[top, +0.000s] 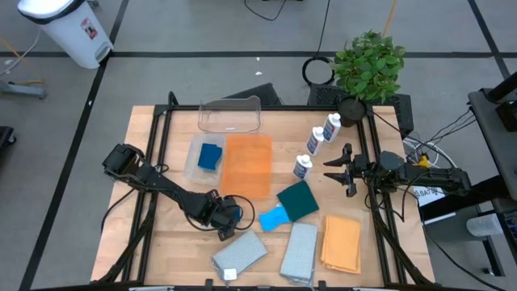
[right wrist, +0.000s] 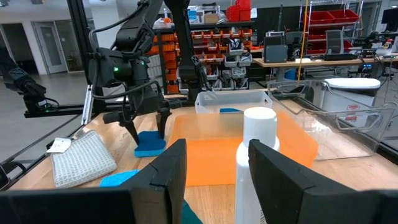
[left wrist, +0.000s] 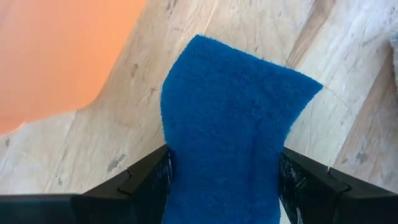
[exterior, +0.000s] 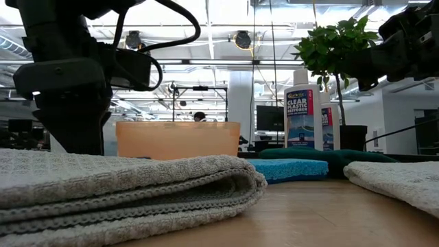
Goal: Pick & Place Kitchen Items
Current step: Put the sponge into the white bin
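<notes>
My left gripper [top: 233, 217] stands near the table's front, just in front of the orange tray [top: 246, 166], shut on a small blue sponge [left wrist: 230, 118]. Another blue sponge [top: 211, 155] lies in a small clear tub left of the tray. Three white bottles [top: 316, 142] stand right of the tray. A dark green pad [top: 297, 200] rests partly on a light blue pad [top: 273, 217]. Grey cloths [top: 240, 255], [top: 300, 250] and an orange cloth [top: 341, 242] lie along the front edge. My right gripper [top: 343, 170] waits open at the right, held level. My left gripper pinches the blue sponge's two opposite sides [left wrist: 177, 171] between its two fingers [left wrist: 146, 180], coming steeply from above. The sponge is narrowed where the fingers meet it and flares out beyond them. Its lower end [right wrist: 149, 149] is at table height; whether it touches I cannot tell.
A larger clear tub [top: 230, 117] stands at the back of the table, and a green potted plant [top: 367, 65] at the back right corner. Bare wood lies in front of the left arm.
</notes>
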Robot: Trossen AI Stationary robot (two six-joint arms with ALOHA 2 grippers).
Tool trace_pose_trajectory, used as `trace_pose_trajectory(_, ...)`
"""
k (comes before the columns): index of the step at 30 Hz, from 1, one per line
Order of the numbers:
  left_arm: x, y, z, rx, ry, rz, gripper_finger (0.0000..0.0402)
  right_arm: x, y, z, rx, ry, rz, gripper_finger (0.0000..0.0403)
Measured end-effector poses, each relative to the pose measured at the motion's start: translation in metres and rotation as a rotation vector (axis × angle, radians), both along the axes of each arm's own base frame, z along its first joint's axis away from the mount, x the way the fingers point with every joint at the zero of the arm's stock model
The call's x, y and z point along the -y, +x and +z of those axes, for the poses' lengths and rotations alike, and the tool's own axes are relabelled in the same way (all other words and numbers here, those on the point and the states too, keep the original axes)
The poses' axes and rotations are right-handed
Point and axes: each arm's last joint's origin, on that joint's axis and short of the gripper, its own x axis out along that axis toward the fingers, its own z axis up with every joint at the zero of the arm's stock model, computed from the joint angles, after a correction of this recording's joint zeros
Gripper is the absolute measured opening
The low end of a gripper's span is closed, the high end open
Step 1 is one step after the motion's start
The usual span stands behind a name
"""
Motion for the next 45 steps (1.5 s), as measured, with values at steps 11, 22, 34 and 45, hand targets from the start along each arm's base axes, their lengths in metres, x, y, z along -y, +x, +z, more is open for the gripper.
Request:
trace_pose_trajectory(11,-0.001,-0.006,0.030,0.083,-0.031,-0.011,0.0257,0.000,0.000,0.000,0.000,0.000,0.000,0.0146)
trace_pose_trajectory(22,-0.006,-0.017,0.062,0.143,-0.058,-0.036,0.0257,0.000,0.000,0.000,0.000,0.000,0.000,0.0146)
trace_pose_trajectory(34,-0.012,-0.044,0.093,0.166,0.038,-0.084,0.0257,0.000,0.000,0.000,0.000,0.000,0.000,0.0146)
trace_pose_trajectory(45,-0.030,-0.078,0.126,0.248,0.157,0.095,0.0257,0.000,0.000,0.000,0.000,0.000,0.000,0.0146)
